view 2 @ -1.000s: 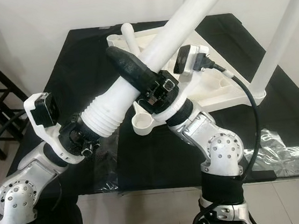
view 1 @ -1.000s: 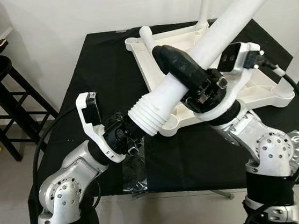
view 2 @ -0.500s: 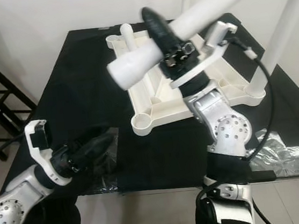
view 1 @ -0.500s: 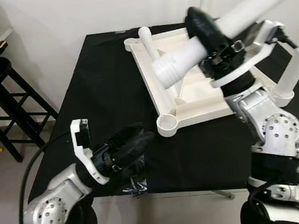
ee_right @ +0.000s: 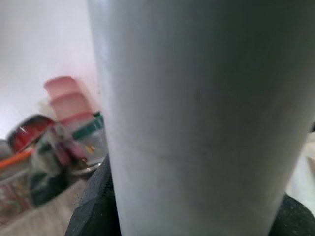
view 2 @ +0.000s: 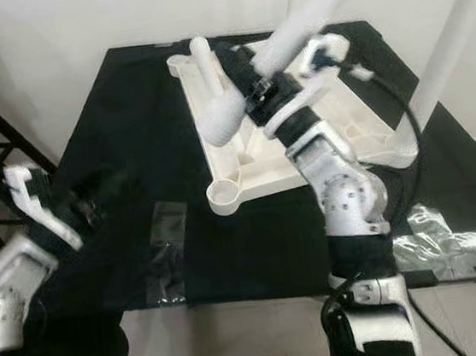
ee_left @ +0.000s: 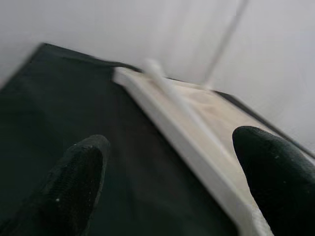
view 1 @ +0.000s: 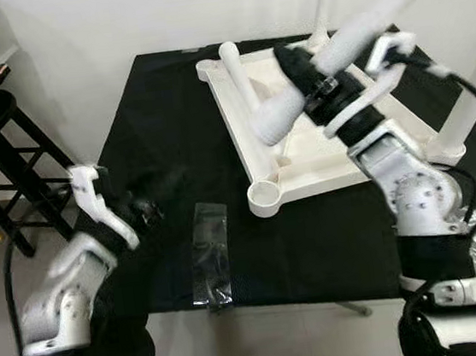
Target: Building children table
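Clear plastic bag point(view 1: 209, 252) is seen lying on the black table point(view 1: 164, 135) nearest the robot. Beside it, the left gripper point(ee_left: 172, 182) is held with fingers apart. Farther on, the white table leg point(view 1: 329, 69) is clamped by the right gripper point(view 1: 308, 80) above the upturned white tabletop point(view 1: 322, 164).

No text, label, brand, number or sign can be read in any of the views; every surface is plain or too blurred to show writing.
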You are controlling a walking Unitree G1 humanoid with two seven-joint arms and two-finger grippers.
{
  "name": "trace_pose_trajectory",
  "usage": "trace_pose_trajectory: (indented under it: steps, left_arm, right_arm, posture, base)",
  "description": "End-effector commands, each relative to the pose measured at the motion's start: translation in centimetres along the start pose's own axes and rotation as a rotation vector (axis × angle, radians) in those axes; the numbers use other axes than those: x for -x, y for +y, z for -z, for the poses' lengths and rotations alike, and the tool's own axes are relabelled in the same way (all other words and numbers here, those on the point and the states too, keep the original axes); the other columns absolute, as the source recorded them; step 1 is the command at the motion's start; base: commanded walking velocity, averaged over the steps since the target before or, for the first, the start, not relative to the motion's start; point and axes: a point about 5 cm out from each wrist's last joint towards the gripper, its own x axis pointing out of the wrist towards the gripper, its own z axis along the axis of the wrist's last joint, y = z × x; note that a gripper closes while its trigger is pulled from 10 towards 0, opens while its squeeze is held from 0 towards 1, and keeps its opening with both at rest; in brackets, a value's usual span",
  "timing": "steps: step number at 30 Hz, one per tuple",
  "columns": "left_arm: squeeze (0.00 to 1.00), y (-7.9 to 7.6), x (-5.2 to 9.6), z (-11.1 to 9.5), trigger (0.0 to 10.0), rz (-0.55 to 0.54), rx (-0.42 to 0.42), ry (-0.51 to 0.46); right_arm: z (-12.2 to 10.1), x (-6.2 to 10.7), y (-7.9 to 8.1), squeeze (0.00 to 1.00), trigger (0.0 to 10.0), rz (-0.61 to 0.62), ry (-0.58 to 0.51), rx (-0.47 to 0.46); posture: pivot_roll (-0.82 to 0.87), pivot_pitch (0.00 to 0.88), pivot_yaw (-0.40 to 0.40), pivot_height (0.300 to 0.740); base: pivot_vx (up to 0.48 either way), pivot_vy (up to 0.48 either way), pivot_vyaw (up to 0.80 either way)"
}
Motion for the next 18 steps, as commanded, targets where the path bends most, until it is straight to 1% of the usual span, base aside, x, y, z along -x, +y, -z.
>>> trace_pose_trajectory:
  steps: [1,2,4,5,6,8,10,12,14,15,16,18]
  left_arm:
    - [0.0,0.9,0.4,0.8,10.0,-0.106,-0.019,0.009]
    - [0.0,1.1,0.5,0.9,10.0,-0.138,-0.034,0.009]
    - [0.0,2.0,0.7,1.6,10.0,-0.245,-0.082,0.023]
    - [0.0,2.2,0.8,1.9,10.0,-0.274,-0.092,0.028]
    - [0.0,2.2,0.8,1.9,10.0,-0.274,-0.092,0.028]
    - [0.0,2.4,0.9,2.5,10.0,-0.329,-0.107,0.039]
    - [0.0,2.4,0.9,2.8,10.0,-0.348,-0.115,0.045]
    - [0.0,2.1,0.8,3.3,10.0,-0.368,-0.137,0.052]
    - [0.0,1.6,0.6,3.7,10.0,-0.366,-0.156,0.059]
    - [0.0,1.6,0.6,3.7,10.0,-0.366,-0.156,0.059]
    - [0.0,1.1,0.5,4.0,10.0,-0.359,-0.169,0.065]
    - [0.0,0.1,0.4,4.8,10.0,-0.331,-0.168,0.083]
  right_arm:
    - [0.1,0.1,-0.1,0.0,10.0,0.014,0.0,0.05]
    - [0.1,0.0,-0.2,0.0,10.0,0.015,0.004,0.069]
    - [0.3,0.0,-0.2,0.0,10.0,0.021,0.007,0.1]
    - [0.4,0.0,-0.2,0.0,10.0,0.023,0.006,0.107]
    - [0.4,0.0,-0.2,0.0,10.0,0.023,0.006,0.107]
    - [0.8,0.0,-0.2,0.0,10.0,0.039,0.006,0.114]
    - [1.1,0.0,-0.2,0.0,10.0,0.046,0.013,0.124]
    - [1.7,0.1,-0.2,0.0,10.0,0.053,0.028,0.146]
    - [2.1,0.1,-0.1,0.0,10.0,0.059,0.041,0.168]
    - [2.1,0.1,-0.1,0.0,10.0,0.059,0.041,0.168]
    - [2.2,0.1,-0.2,0.0,10.0,0.067,0.046,0.183]
    - [2.5,0.0,-0.3,0.0,10.0,0.088,0.056,0.205]
  posture:
    - [0.04,0.101,0.001,0.74]
    - [0.04,0.101,0.001,0.74]
    - [0.04,0.101,0.001,0.74]
    - [0.04,0.101,0.001,0.74]
    - [0.04,0.101,0.001,0.74]
    - [0.04,0.098,0.004,0.74]
    - [0.04,0.098,0.003,0.74]
    - [0.04,0.099,0.002,0.74]
    - [0.04,0.097,0.001,0.74]
    - [0.04,0.097,0.001,0.74]
    - [0.04,0.097,0.001,0.74]
    - [0.04,0.095,0.0,0.74]
  base:
    - [0.0,0.0,0.0]
    - [0.0,0.0,0.0]
    - [0.0,0.0,0.0]
    - [0.0,0.0,0.0]
    - [0.0,0.0,0.0]
    - [0.0,0.0,0.0]
    - [0.0,0.0,0.0]
    - [0.0,0.0,0.0]
    - [0.0,0.0,0.0]
    - [0.0,0.0,0.0]
    - [0.0,0.0,0.0]
    - [0.0,0.0,0.0]
